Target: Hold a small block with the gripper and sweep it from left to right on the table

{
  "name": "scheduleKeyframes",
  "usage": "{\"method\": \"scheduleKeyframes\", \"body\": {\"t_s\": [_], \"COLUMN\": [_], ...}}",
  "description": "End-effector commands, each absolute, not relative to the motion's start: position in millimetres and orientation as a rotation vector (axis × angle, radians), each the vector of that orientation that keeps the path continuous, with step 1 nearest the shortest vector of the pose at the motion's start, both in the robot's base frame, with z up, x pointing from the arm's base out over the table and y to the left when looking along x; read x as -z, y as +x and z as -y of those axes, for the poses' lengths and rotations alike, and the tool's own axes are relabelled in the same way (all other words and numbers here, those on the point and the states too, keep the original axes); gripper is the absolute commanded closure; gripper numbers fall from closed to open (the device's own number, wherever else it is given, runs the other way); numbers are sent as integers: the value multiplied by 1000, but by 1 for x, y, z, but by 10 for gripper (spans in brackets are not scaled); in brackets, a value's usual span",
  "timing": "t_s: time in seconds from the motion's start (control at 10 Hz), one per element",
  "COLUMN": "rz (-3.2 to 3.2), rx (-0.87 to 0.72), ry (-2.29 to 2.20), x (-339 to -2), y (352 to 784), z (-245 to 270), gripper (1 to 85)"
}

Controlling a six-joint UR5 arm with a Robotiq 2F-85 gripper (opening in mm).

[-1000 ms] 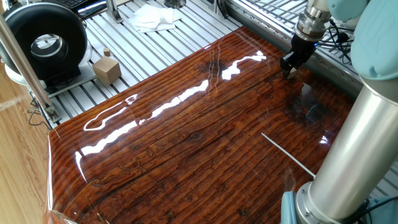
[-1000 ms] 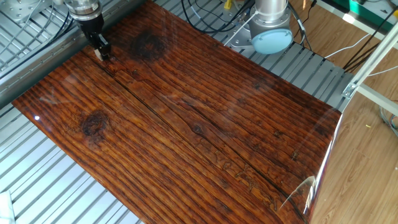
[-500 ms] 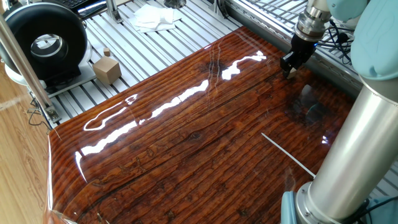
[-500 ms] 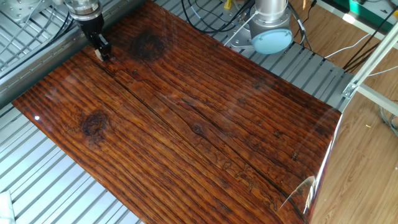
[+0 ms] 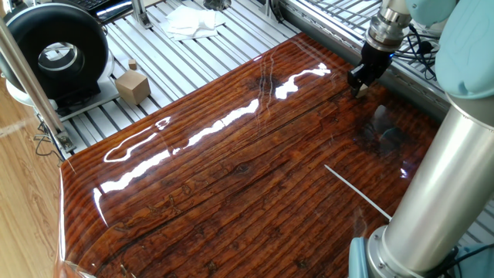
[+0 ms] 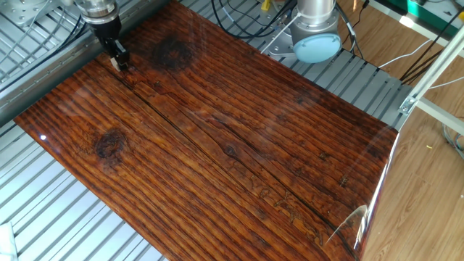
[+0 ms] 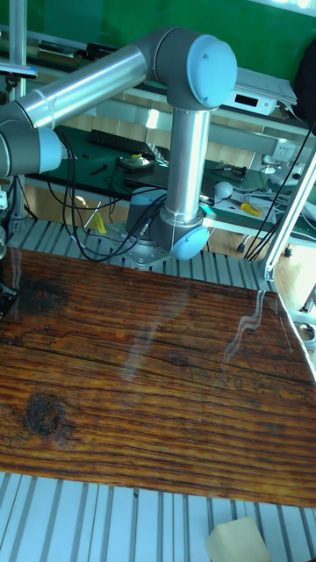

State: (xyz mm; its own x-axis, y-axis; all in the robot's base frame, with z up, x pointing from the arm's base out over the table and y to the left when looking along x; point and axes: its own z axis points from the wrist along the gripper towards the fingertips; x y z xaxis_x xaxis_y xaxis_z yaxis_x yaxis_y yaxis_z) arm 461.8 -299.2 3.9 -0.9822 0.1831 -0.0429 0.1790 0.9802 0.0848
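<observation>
The small block (image 5: pixel 360 91) is a tiny pale tan cube pinched at the tips of the black gripper (image 5: pixel 360 85), which is shut on it. Block and gripper rest low against the glossy reddish-brown table (image 5: pixel 231 177), close to the middle of its far-right edge. In the other fixed view the gripper (image 6: pixel 116 58) stands at the middle of the table's (image 6: pixel 239 145) upper-left edge with the small block (image 6: pixel 114 65) showing just under its fingers. In the tall fixed view only a dark sliver of the gripper (image 7: pixel 4 297) shows at the left edge, over the table (image 7: pixel 158 369); the block is hidden there.
A larger tan cube with a smaller block behind it, a black round device (image 5: pixel 54 50) and a white cloth (image 5: pixel 193 22) sit on the slatted aluminium frame (image 5: pixel 201 54) beyond the table. The arm's grey column (image 5: pixel 440 170) stands at the right; its base (image 6: pixel 317 36) and cables lie behind the table.
</observation>
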Motion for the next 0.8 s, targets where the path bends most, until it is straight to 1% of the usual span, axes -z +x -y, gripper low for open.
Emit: {"method": "scheduleKeyframes", "body": {"t_s": [0.0, 0.7], "rz": [-3064, -3024], "rx": [-141, -122], "ry": [299, 301], "x": [-5, -6], "y": [465, 474], "z": [298, 302], "gripper": [847, 847]}}
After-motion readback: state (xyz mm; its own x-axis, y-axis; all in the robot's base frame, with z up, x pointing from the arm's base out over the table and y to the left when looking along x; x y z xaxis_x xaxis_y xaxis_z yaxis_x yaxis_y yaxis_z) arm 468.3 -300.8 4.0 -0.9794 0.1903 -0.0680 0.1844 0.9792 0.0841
